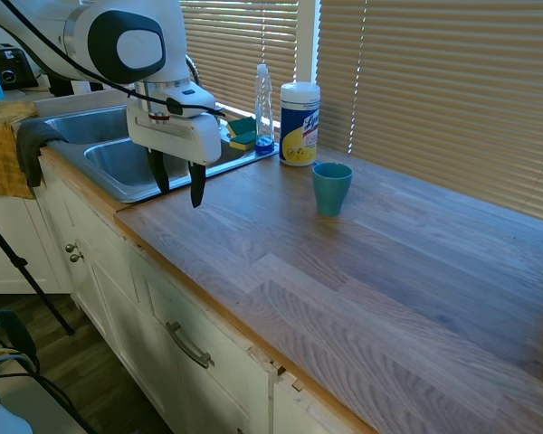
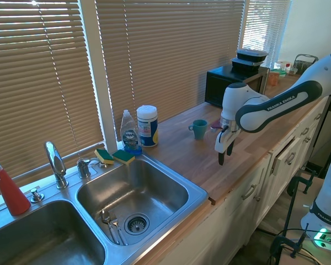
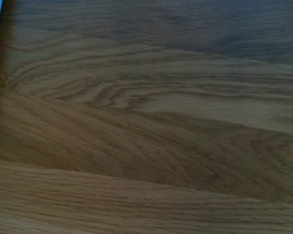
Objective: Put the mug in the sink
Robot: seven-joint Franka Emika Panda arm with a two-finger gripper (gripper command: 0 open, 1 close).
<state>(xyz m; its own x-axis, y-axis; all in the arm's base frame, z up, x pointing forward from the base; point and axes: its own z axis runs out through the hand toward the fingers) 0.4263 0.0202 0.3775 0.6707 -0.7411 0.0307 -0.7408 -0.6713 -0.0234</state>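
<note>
A teal mug [image 1: 331, 186] stands upright on the wooden counter [image 1: 362, 271], apparently empty, well apart from the sink [image 2: 171, 178] and just beside a white-and-yellow wipes canister [image 1: 300, 123]. In the sink's nearer basin, some cutlery [image 2: 110, 222] lies by the drain [image 2: 135, 223]; the far basin shows nothing inside from this angle. Behind the basins stand a faucet [image 2: 54, 163], two sponges [image 2: 115, 156] on the rim, a dish-soap bottle [image 2: 130, 133] and a red spray bottle [image 2: 6, 187]. The gripper [image 1: 177, 185] hangs over bare counter near the front edge, between sink and mug, its two dark fingers [image 1: 197, 183] parted and holding nothing. The wrist view shows wood grain and a light-blue edge at top left. Farther along the counter sit a black microwave [image 2: 231, 83] with stacked containers [image 2: 251, 59] on top. A yellow cloth [image 1: 4, 145] drapes over the counter beyond the sink.
</note>
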